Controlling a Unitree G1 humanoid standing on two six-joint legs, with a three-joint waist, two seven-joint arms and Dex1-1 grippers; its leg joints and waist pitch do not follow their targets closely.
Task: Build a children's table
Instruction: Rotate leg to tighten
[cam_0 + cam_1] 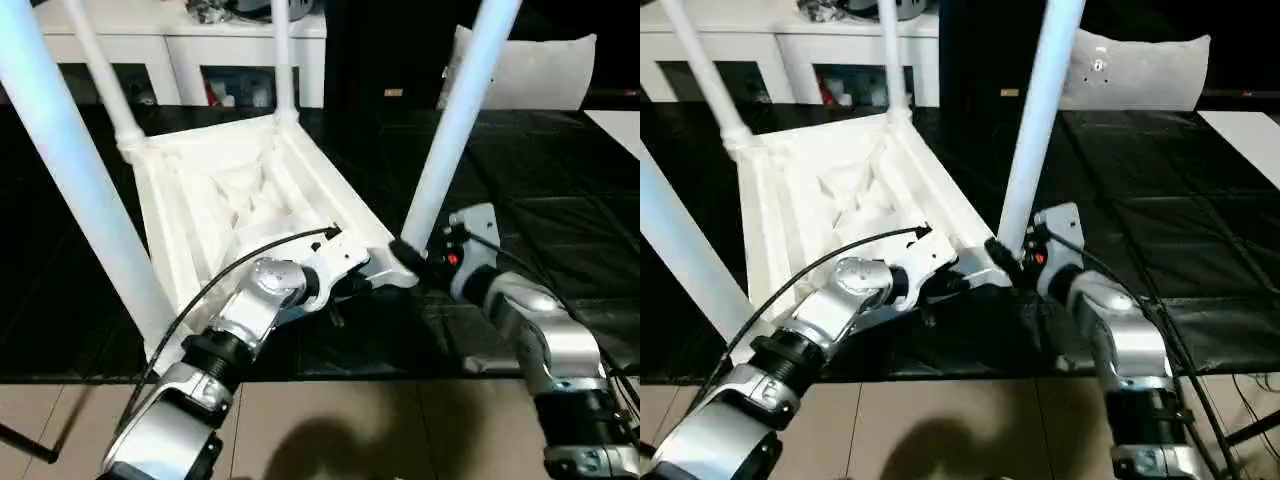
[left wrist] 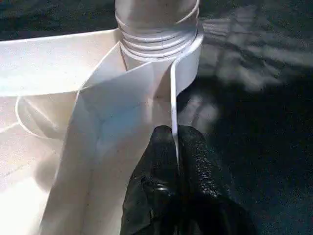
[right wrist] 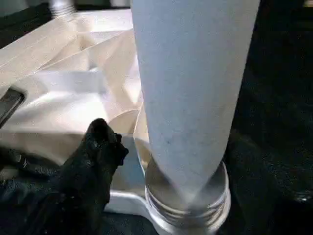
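The white tabletop [image 1: 200, 215] lies upside down on the black mat, ribbed underside up. Legs stand in all its corner sockets: near-left leg [image 1: 70, 170], far-left leg [image 1: 105, 70], far-right leg [image 1: 283, 60] and near-right leg [image 1: 450, 130]. My left gripper [image 2: 175, 134] is shut on the thin rim of the tabletop just beside the near-right socket [image 2: 156, 34]. My right gripper [image 1: 408, 252] sits at the base of the near-right leg [image 3: 190, 98], right by its threaded collar [image 3: 188, 205].
A low white cabinet [image 1: 180, 45] stands behind the tabletop. A white cushion [image 1: 530, 70] lies at the back right. The black mat [image 1: 560, 210] reaches to the right, and tan floor [image 1: 350, 420] runs along the near edge under my forearms.
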